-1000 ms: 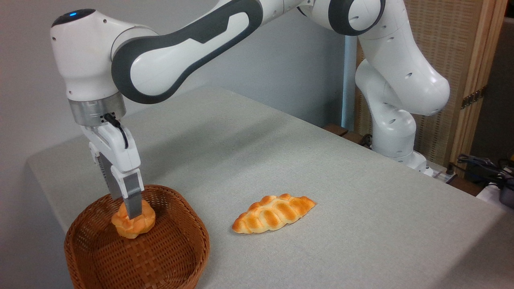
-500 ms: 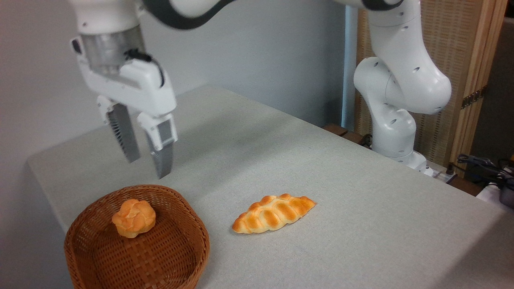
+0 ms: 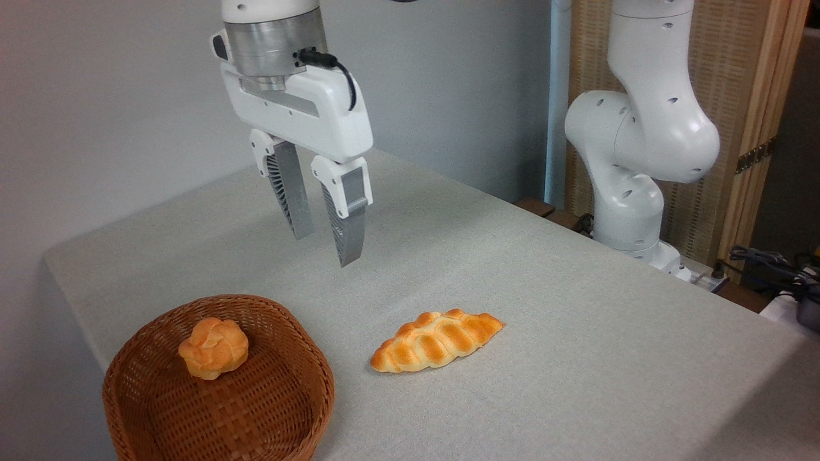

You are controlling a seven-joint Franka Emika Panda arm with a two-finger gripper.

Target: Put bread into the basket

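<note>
Bread lies inside the basket at the table's front left corner; gripper hangs above, parted, empty.

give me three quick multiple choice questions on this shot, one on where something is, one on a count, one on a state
1. Where is the bun?
A. inside the basket
B. on the table beside the basket
C. between the fingers

2. How many bread pieces are in view?
A. one
B. two
C. three

3. What state is the gripper in?
A. shut on the bun
B. open and empty, above the table
C. open, touching the braided loaf

Answers:
1. A, the bun lies within the wicker rim.
2. B, only the bun and the braided loaf show.
3. B, the fingers stand apart in the air with nothing between them.
</note>
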